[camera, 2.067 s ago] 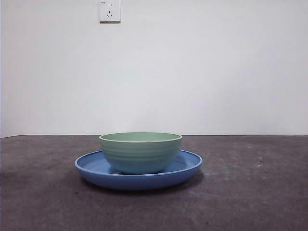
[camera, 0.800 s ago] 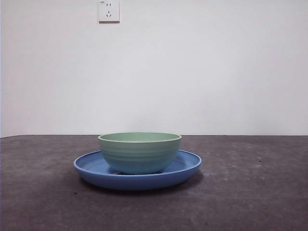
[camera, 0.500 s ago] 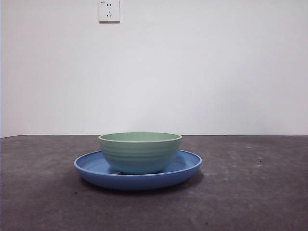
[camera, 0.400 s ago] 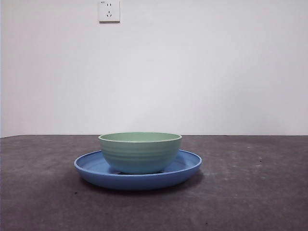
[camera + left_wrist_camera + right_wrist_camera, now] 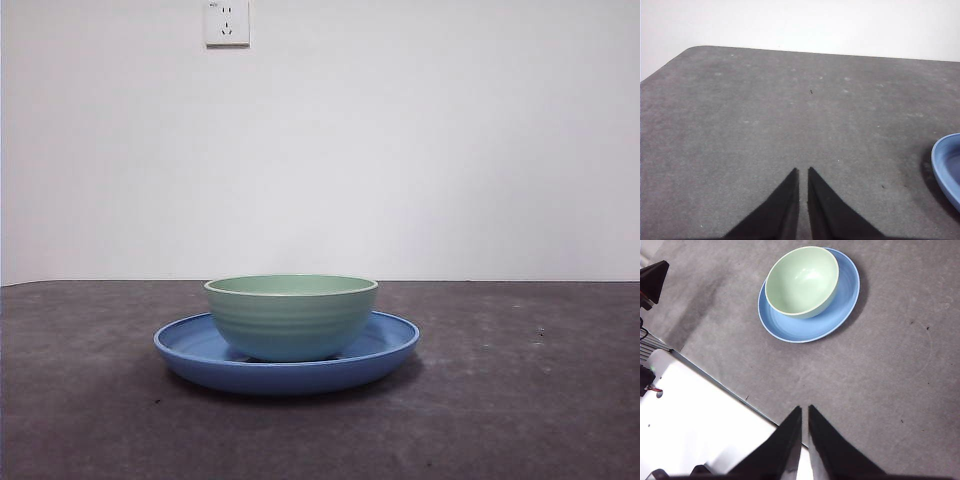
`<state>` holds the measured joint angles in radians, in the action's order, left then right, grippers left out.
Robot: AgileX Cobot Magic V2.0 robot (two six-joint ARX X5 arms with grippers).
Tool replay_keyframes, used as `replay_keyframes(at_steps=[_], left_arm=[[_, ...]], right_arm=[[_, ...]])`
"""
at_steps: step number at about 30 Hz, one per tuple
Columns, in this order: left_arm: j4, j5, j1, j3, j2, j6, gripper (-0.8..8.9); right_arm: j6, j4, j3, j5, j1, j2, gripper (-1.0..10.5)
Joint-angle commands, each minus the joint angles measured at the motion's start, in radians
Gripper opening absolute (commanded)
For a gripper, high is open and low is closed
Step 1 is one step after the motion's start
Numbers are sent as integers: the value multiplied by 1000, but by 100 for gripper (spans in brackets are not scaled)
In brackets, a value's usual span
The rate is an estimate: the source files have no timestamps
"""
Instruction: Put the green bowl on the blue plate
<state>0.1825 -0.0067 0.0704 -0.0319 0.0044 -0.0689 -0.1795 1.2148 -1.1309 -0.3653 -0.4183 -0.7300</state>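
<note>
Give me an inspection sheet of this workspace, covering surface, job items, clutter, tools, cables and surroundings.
Surface: dark grey table, faintly speckled.
Job's things: green bowl upright on the blue plate, sitting off-centre.
Clutter: nothing seen.
Tools: left tool shut, over bare table beside the plate; right tool shut, raised, away from the bowl.
Cables: thin wires at the table's edge.
Surroundings: white wall, wall socket.

Front view is looking level across the surface from low and near, facing the wall. Left wrist view is looking out nearly level across the table, catching only the blue plate edge. Right wrist view is looking down from higher, sharing plate and green bowl with the front view.
</note>
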Motion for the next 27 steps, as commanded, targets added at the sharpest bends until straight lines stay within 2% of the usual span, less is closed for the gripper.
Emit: replay_keyframes(at_steps=[1, 5, 9, 15, 17, 21, 27], left_arm=[[5, -3, 2, 20, -1, -3, 29], [5, -4, 2, 20, -1, -3, 29], [5, -4, 2, 20, -1, -3, 29], [5, -3, 2, 20, -1, -3, 29], [5, -3, 2, 20, -1, -3, 29], [5, -3, 2, 20, -1, -3, 29], [5, -3, 2, 20, -1, -3, 29]], right_arm=[[31, -10, -14, 10, 22, 2, 18], [130, -94, 42, -17, 131, 20, 18], [140, -421, 260, -80, 261, 147, 18], [183, -834, 636, -57, 412, 381, 18], [196, -911, 742, -28, 445, 454, 18], [199, -1001, 912, 101, 476, 579, 18], [193, -1020, 1043, 257, 479, 686, 18]])
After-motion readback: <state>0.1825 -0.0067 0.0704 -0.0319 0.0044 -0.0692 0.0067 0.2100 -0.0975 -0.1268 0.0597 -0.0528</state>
